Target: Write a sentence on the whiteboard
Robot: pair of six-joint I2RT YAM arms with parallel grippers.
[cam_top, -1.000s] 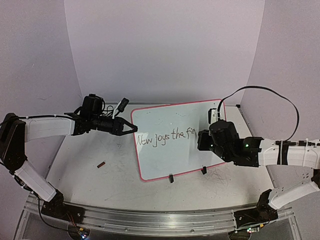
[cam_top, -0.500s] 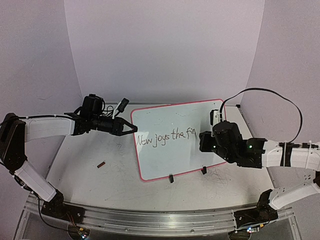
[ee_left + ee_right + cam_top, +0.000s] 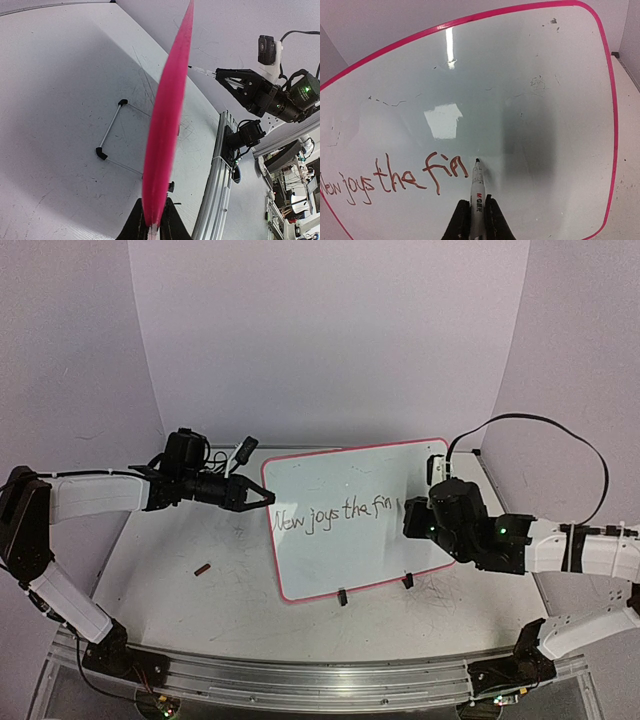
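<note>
The whiteboard [image 3: 345, 560] stands tilted on the table, white with a pink rim. My left gripper [image 3: 268, 497] is shut on its left edge. In the left wrist view the rim [image 3: 167, 125] runs edge-on out of my shut left gripper [image 3: 154, 226]. The sentence [image 3: 332, 515] reads "New joys the fin" in dark marker. My right gripper [image 3: 476, 216] is shut on a white marker [image 3: 477, 192]. The marker's tip touches the whiteboard [image 3: 545, 100] just right of the sentence [image 3: 395, 179]. In the top view the right wrist [image 3: 450, 525] covers the marker.
A small dark brown piece [image 3: 203, 568] lies on the table left of the board. Two black clips [image 3: 342, 596] [image 3: 407, 581] sit on the board's lower rim. A wire stand [image 3: 112, 132] lies behind it. A metal rail [image 3: 300, 680] runs along the near edge.
My right arm has shifted a little to the right along the written line, uncovering the end of "fin". The left arm and the board have not moved.
</note>
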